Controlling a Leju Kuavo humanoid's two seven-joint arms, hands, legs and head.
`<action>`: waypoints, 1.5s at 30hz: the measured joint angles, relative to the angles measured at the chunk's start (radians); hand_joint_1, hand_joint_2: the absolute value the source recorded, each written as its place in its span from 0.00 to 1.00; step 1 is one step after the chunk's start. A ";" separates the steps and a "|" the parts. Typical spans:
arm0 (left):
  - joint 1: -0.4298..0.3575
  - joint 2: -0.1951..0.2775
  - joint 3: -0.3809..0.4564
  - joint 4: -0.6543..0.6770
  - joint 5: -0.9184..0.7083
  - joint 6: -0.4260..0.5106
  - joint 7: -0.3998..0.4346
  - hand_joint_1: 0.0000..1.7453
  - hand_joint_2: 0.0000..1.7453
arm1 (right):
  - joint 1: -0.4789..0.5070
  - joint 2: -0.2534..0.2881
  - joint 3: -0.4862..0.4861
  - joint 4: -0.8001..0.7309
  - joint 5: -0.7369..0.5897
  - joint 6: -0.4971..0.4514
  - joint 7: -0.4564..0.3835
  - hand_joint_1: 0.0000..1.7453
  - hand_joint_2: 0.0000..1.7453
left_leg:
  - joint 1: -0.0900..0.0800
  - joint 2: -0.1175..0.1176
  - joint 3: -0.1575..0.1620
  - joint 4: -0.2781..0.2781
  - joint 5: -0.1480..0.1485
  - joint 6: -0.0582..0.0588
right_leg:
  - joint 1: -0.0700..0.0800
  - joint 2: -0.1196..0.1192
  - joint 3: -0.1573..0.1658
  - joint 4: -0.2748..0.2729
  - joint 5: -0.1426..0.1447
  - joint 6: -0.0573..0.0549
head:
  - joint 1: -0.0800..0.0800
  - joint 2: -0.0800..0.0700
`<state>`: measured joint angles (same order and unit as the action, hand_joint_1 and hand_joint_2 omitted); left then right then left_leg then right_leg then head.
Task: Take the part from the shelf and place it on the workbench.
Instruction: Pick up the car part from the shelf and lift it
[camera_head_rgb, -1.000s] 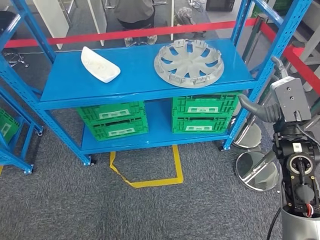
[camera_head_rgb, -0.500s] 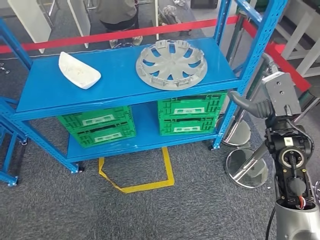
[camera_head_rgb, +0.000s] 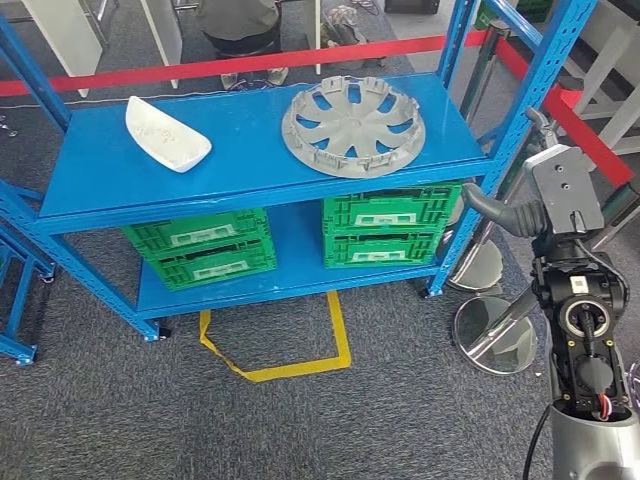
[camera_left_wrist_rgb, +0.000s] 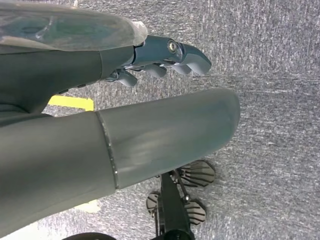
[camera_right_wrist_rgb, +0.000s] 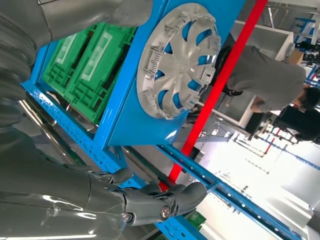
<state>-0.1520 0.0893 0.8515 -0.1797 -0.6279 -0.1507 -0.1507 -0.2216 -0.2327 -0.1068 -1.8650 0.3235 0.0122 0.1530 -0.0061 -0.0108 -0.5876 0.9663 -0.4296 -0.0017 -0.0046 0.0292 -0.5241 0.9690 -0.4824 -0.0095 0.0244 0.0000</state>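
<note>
Shelf (camera_head_rgb: 249, 180) view's been nudged right since a moment ago, wheel cover (camera_head_rgb: 353, 126) untouched, right hand (camera_head_rgb: 521, 190) kept raised, empty, fingers loose; left hand (camera_left_wrist_rgb: 162, 55) hung empty too.

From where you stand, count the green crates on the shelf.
4: two stacked on the left of the lower shelf, two stacked on the right. More may sit hidden behind them.

I read this as an industrial workshop or test hall: a blue steel shelf rack (camera_head_rgb: 249, 180) on grey carpet (camera_head_rgb: 377, 420), green crates (camera_head_rgb: 381, 228) on its lower level, yellow floor tape (camera_head_rgb: 302, 368) marking a position, red barrier tape (camera_head_rgb: 226, 66) behind.
</note>
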 joint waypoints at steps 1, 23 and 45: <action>0.000 0.000 0.000 0.000 0.000 0.000 0.000 0.00 0.00 | 0.000 0.000 0.000 0.000 0.000 0.000 0.000 0.00 1.00 | 0.000 0.000 0.000 0.000 0.000 0.000 | 0.000 0.000 0.000 0.000 0.000 0.000 | 0.000 0.000; -0.005 -0.003 0.000 0.000 -0.011 -0.006 0.002 0.00 0.00 | -0.016 -0.005 -0.009 0.028 -0.068 0.059 0.015 0.00 1.00 | 0.015 0.010 0.041 -0.042 0.004 0.033 | -0.003 -0.014 -0.076 0.175 -0.094 0.033 | 0.013 0.000; -0.006 -0.003 0.000 0.000 -0.020 -0.004 0.007 0.00 0.00 | 0.004 -0.007 -0.020 0.039 -0.072 0.059 0.017 0.00 1.00 | 0.009 0.007 -0.035 0.057 0.010 0.014 | -0.002 -0.009 0.025 0.000 -0.012 -0.002 | -0.009 0.000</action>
<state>-0.1581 0.0858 0.8515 -0.1795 -0.6482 -0.1546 -0.1438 -0.2180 -0.2396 -0.1271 -1.8257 0.2514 0.0709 0.1703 0.0026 -0.0039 -0.6230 1.0228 -0.4196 0.0120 -0.0064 0.0206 -0.4992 0.9688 -0.4947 -0.0110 0.0155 0.0000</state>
